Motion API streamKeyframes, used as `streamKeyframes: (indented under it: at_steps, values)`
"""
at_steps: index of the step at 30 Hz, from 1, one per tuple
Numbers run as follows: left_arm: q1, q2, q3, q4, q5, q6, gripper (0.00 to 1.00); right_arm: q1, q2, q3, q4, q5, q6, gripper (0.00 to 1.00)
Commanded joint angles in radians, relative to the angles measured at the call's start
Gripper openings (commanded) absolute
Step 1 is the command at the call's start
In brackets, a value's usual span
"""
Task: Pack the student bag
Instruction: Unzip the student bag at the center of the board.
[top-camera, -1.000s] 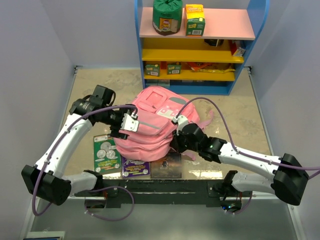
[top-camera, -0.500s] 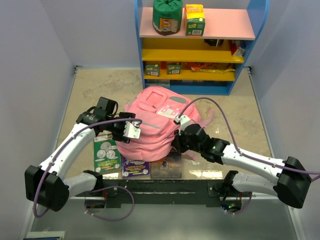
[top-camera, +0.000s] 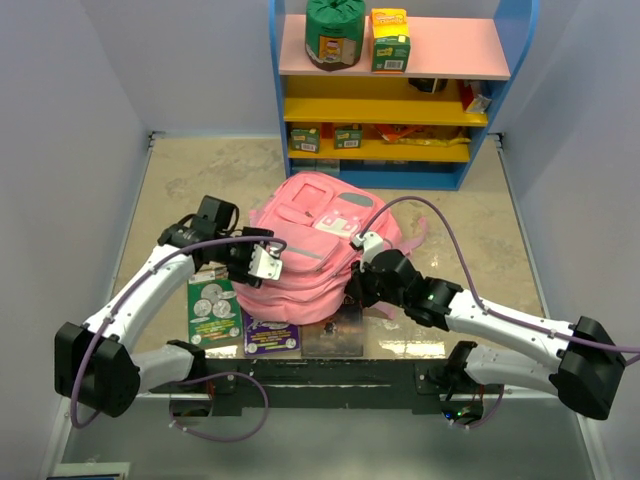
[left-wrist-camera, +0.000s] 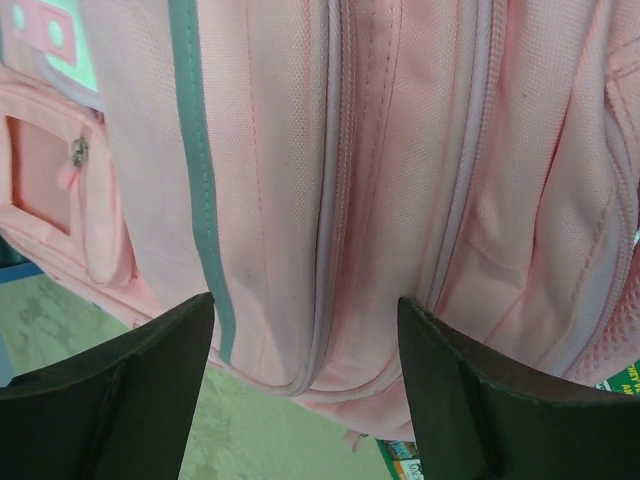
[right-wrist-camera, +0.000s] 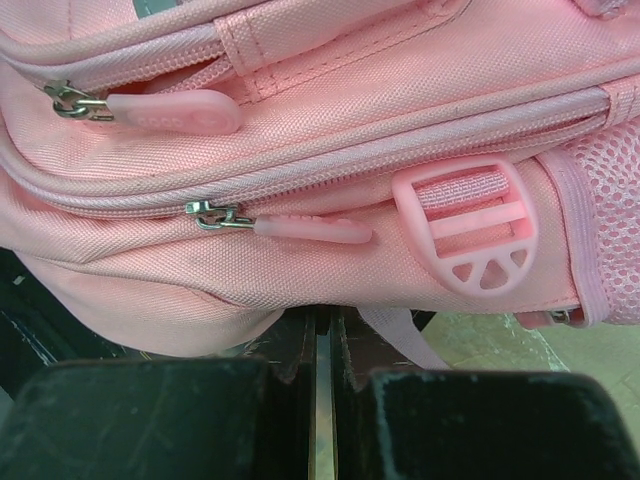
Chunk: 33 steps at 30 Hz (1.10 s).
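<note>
The pink student bag (top-camera: 310, 245) lies in the middle of the table, its front pockets up. My left gripper (top-camera: 262, 262) is open at the bag's left side; in the left wrist view its jaws (left-wrist-camera: 305, 310) stand wide apart over the bag's pink fabric (left-wrist-camera: 380, 180) and grey stripe (left-wrist-camera: 195, 150), holding nothing. My right gripper (top-camera: 354, 290) is at the bag's near right edge, shut on the edge of the bag. In the right wrist view (right-wrist-camera: 318, 350) the bag's zipper pulls (right-wrist-camera: 310, 230) and buckle (right-wrist-camera: 465, 225) sit just above the fingers.
A green book (top-camera: 212, 305) and a purple book (top-camera: 270, 335) lie by the bag's near left edge, partly under it. A blue shelf unit (top-camera: 390, 100) with a green roll (top-camera: 334, 32), a yellow box (top-camera: 389, 40) and small items stands at the back.
My left gripper has moved down and nearer along the bag's left side. My right gripper has shifted slightly nearer.
</note>
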Motion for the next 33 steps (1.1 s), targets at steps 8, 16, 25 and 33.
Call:
streamKeyframes:
  at_steps: [8,16,25,33]
  values:
    - [0.001,0.009,-0.127,0.341,-0.076,-0.049,0.34,-0.008,-0.046,0.018,0.079,0.000,0.015,0.00]
    - [-0.005,-0.029,-0.152,0.300,-0.049,-0.096,0.00,-0.008,-0.051,0.015,0.065,-0.017,0.015,0.00]
    - [-0.017,-0.263,0.059,0.169,-0.096,-0.282,0.00,-0.008,0.056,0.110,0.098,-0.047,-0.020,0.00]
    - [-0.017,-0.327,0.236,-0.298,0.003,-0.249,0.00,-0.008,0.225,0.274,0.124,-0.078,-0.067,0.00]
